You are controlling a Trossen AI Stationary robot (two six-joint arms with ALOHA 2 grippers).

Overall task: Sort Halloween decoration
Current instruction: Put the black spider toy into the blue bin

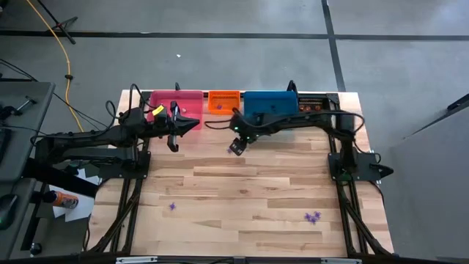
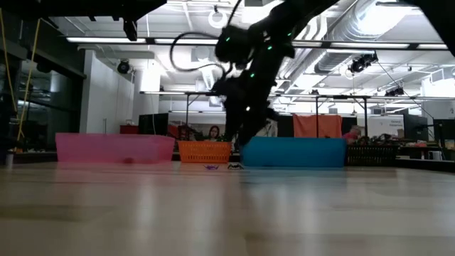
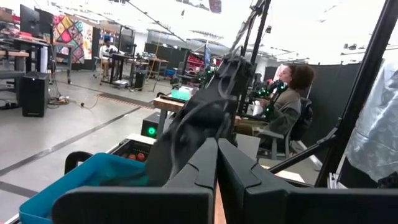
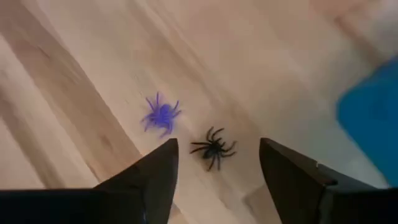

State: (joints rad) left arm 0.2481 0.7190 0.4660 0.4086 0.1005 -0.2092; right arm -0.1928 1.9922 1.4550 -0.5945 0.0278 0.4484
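Note:
In the right wrist view a black spider trinket (image 4: 213, 148) lies on the wood between the fingers of my open right gripper (image 4: 217, 149), and a purple spider (image 4: 161, 115) lies just beyond it. The low view shows both trinkets (image 2: 212, 167) on the table under the right gripper (image 2: 239, 148), in front of the orange bin. In the high view this gripper (image 1: 236, 147) points down near the far edge. My left gripper (image 1: 174, 139) hovers shut by the pink bin (image 1: 176, 103), holding nothing (image 3: 216, 163). More purple trinkets (image 1: 314, 217) (image 1: 172, 207) lie toward the near edge.
Three bins stand in a row along the far edge: the pink bin (image 2: 114, 148), an orange bin (image 1: 224, 101) and a blue bin (image 1: 270, 105). A dark tray (image 1: 315, 104) sits right of the blue bin. People are in the room beyond. Bare wood (image 1: 249, 183) spans the table's middle.

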